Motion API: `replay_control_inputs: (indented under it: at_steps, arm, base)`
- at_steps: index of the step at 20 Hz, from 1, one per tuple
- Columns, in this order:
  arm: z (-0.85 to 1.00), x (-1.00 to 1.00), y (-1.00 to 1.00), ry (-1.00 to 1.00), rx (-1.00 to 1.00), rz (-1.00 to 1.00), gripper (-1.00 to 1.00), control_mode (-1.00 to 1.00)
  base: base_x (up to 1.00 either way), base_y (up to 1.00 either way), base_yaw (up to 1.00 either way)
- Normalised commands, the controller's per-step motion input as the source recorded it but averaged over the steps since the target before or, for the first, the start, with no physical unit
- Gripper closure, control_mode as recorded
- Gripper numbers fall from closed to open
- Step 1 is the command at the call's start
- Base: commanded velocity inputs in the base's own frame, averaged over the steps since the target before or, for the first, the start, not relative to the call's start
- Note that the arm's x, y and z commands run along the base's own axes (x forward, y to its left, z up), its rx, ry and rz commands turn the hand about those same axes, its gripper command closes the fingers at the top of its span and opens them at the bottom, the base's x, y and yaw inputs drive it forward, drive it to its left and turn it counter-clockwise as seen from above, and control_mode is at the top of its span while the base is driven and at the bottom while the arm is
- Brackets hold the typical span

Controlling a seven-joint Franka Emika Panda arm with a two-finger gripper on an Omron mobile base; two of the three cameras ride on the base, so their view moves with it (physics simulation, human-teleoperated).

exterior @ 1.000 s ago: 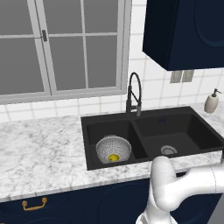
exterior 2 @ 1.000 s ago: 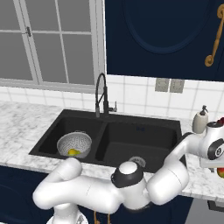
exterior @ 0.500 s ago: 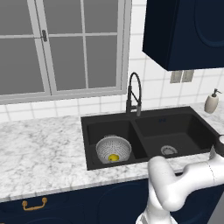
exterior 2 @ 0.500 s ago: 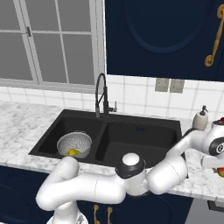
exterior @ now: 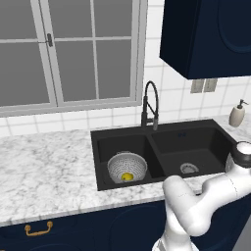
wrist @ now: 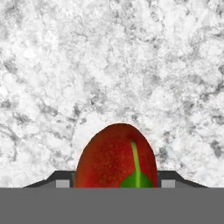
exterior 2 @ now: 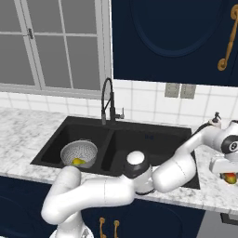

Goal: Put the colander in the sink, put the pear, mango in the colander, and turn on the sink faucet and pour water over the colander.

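Hand (exterior 2: 228,173) sits far right over the marble surface (exterior: 44,171), its fingers now pressed in on the mango (wrist: 116,156), having narrowed from a wide spread. Going left to right: the colander (exterior: 127,166) rests in the left basin of the sink (exterior: 196,139) with the yellow pear (exterior: 127,176) inside, then the faucet (exterior: 150,103). The mango looks gripped, so lifting it to the colander seems next.
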Motion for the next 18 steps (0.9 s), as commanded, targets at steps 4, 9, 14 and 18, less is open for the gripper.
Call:
replay_control_inputs:
  at_steps: [4, 9, 14, 18]
  arm:
    - [-0.26, -0.15, 0.91, -0.2, -0.18, 0.14, 1.0, -1.0]
    - [-0.41, -0.2, 0.96, -0.22, -0.41, 0.07, 1.0, -1.0]
    - [-0.49, -0.35, 1.0, -0.33, -0.52, 0.09, 1.0, -1.0]
    - [-0.47, -0.37, 1.0, -0.36, -0.55, 0.09, 1.0, -1.0]
  base:
    - [0.0, 0.0, 0.0]
    - [0.0, 0.0, 0.0]
    - [0.0, 0.0, 0.0]
    - [0.0, 0.0, 0.0]
